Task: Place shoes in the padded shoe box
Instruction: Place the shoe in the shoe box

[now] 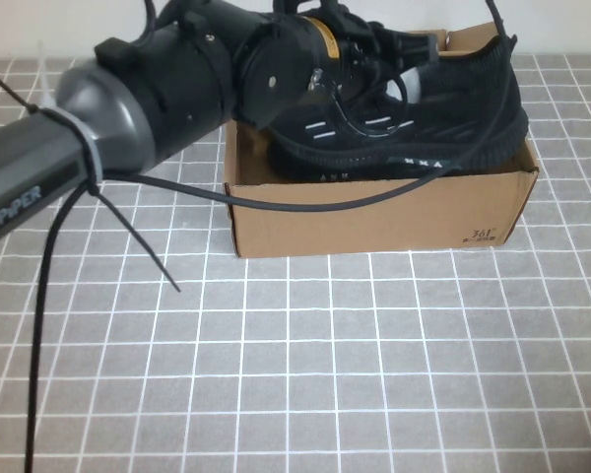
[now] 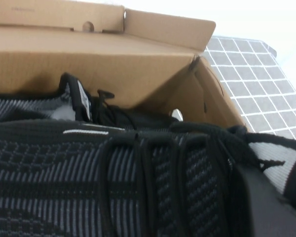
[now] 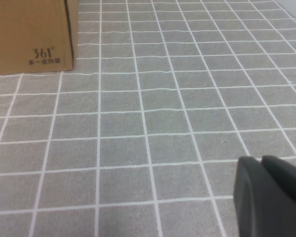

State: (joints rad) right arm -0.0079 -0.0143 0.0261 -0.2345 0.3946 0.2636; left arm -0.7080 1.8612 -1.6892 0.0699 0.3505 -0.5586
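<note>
The brown cardboard shoe box (image 1: pixel 374 222) stands at the back middle of the table. One black knit shoe (image 1: pixel 443 108) with white dashes lies tilted in the box's open top, its heel raised to the right. My left gripper (image 1: pixel 374 59) reaches over the box and is shut on this shoe near its laces and collar; one finger (image 2: pixel 266 207) presses against the knit upper (image 2: pixel 89 187). A second black shoe (image 2: pixel 84 106) lies deeper in the box against the back wall (image 2: pixel 138 64). My right gripper (image 3: pixel 260 160) is shut and empty, low over the table, right of the box (image 3: pixel 29 34).
The grey tablecloth with a white grid (image 1: pixel 325 374) covers the table in front of and beside the box. A black cable (image 1: pixel 305 205) from the left arm hangs across the box's front wall. The back flap (image 2: pixel 167 27) is folded back.
</note>
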